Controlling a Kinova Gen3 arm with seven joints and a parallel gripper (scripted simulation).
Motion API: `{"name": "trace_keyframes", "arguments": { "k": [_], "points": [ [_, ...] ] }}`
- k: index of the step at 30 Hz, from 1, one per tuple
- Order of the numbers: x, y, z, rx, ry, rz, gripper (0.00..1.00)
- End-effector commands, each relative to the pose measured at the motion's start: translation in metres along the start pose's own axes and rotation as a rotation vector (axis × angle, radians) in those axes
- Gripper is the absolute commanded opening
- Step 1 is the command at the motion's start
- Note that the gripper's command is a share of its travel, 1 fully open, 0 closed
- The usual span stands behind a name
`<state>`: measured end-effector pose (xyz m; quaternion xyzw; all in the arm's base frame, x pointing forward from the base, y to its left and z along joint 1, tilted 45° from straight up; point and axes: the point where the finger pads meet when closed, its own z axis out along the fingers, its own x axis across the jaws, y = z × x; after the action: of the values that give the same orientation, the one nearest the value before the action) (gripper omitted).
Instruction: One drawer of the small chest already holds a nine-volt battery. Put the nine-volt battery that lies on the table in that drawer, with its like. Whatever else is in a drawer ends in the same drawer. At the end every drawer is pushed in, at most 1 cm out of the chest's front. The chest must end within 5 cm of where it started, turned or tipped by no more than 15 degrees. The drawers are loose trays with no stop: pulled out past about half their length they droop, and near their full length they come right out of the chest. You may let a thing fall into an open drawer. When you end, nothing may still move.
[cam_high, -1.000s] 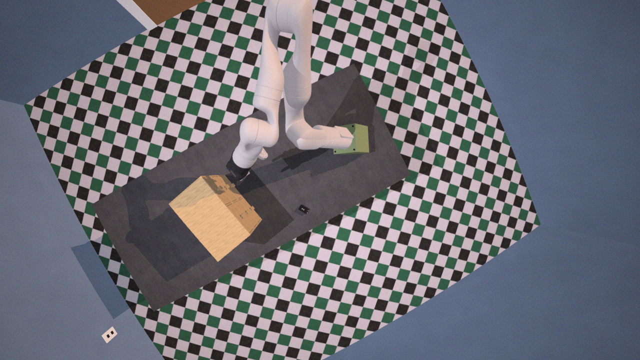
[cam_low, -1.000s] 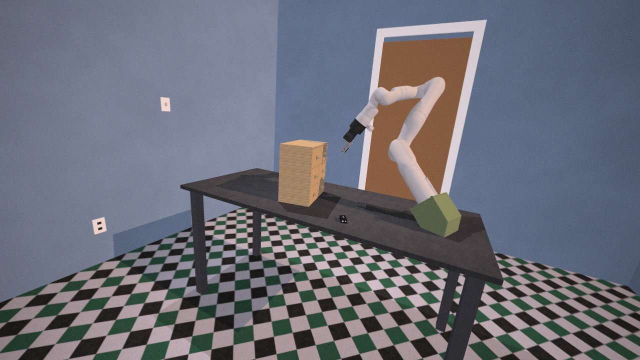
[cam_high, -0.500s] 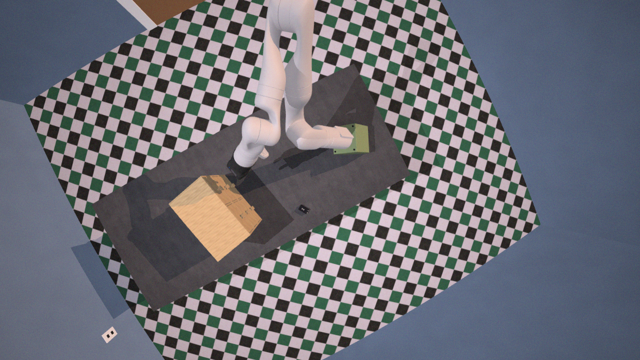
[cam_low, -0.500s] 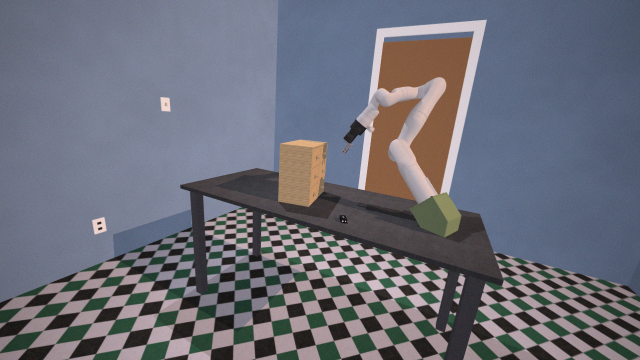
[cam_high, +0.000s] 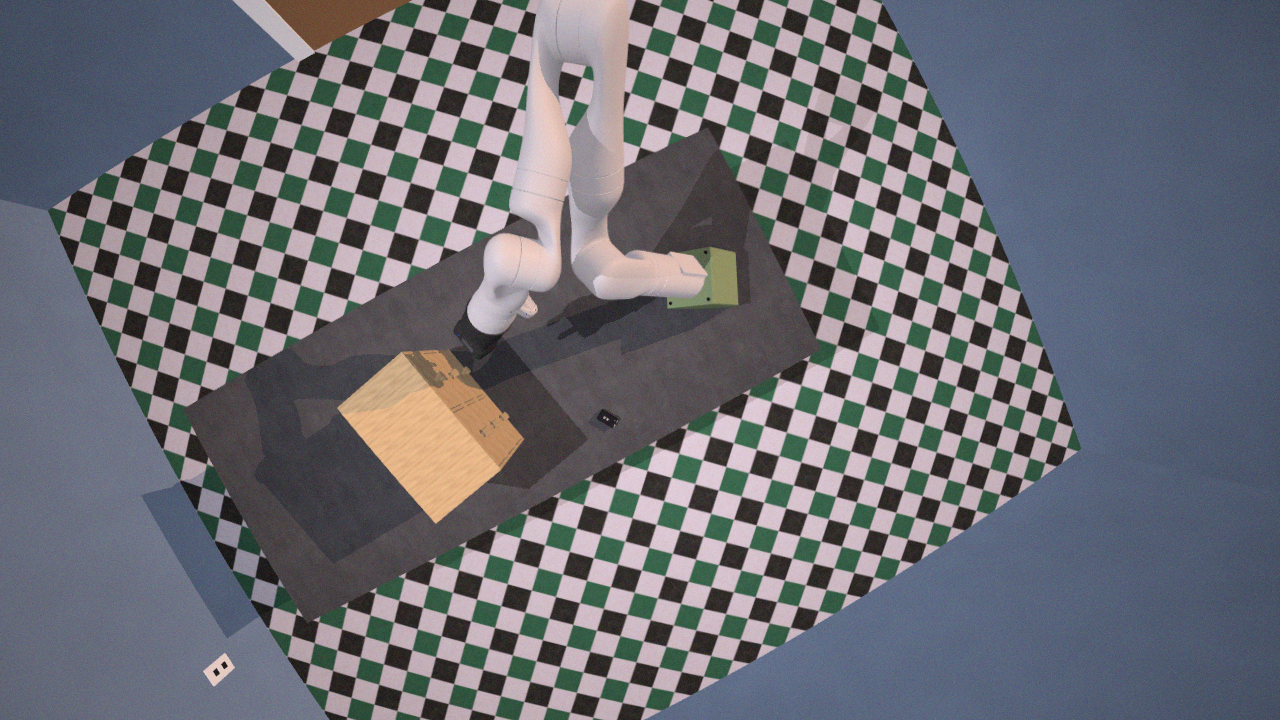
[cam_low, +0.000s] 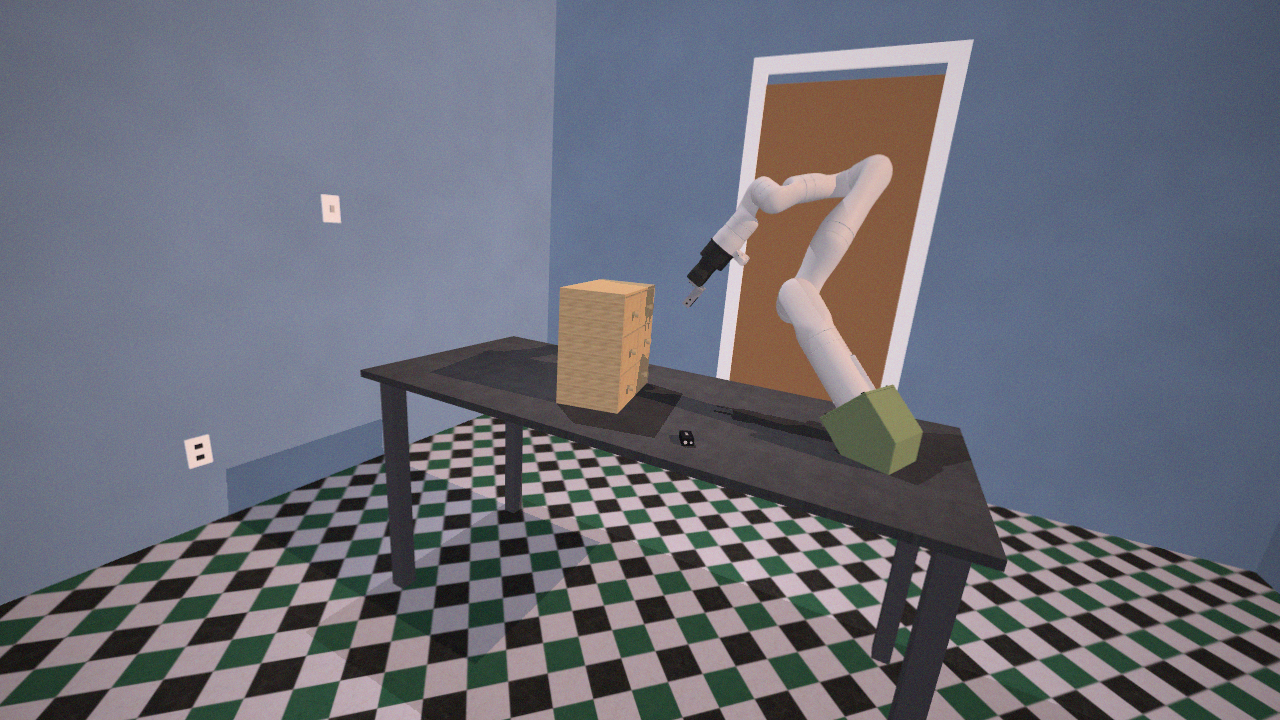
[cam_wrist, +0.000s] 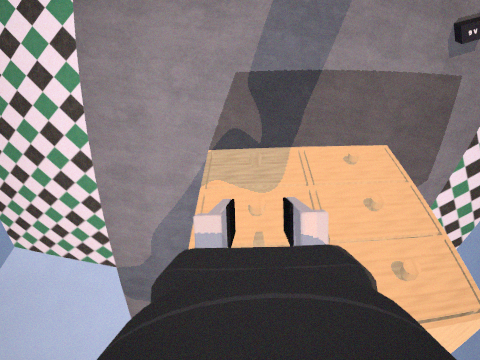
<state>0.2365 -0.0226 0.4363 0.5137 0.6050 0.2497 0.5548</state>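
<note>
The job looks to be at its opening stage: choosing and drawing out a drawer of the wooden six-drawer chest. All its drawers appear pushed in, so which one hides the matching cell cannot be told. The gripper hangs before the chest's front near its upper part, fingers partly spread with nothing between them. The next move probably calls for lining up with a knob, closing on it and drawing gently, stopping short of half the drawer's length so it does not droop. The nine-volt battery lies on the tabletop out in front of the chest, below the gripper and well apart from it.
</note>
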Motion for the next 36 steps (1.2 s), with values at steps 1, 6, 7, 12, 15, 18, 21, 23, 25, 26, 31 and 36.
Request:
{"name": "trace_keyframes", "arguments": {
  "k": [1, 6, 7, 12, 15, 18, 21, 23, 25, 26, 31, 36],
  "points": [
    [0.0, 0.001, 0.0, -0.001, 0.0, 0.0, 0.67],
    [0.0, 0.001, 0.0, -0.001, 0.0, 0.0, 0.67],
    [0.0, 0.001, 0.0, -0.001, 0.0, 0.0, 0.67],
    [0.0, 0.001, 0.0, -0.001, 0.0, 0.0, 0.67],
    [0.0, 0.001, 0.0, -0.001, 0.0, 0.0, 0.67],
    [0.0, 0.001, 0.001, -0.001, 0.0, 0.0, 0.67],
    [0.0, 0.002, 0.002, -0.001, 0.0, 0.0, 0.67],
    [0.0, 0.003, 0.003, -0.001, 0.0, 0.0, 0.67],
    [0.0, 0.005, 0.005, -0.001, 0.0, 0.0, 0.67],
    [0.0, 0.005, 0.005, -0.001, 0.0, 0.0, 0.67],
    [0.0, 0.008, 0.009, -0.001, 0.0, 0.0, 0.67],
    [0.0, 0.013, 0.016, -0.001, 0.0, 0.0, 0.67]
  ]
}}
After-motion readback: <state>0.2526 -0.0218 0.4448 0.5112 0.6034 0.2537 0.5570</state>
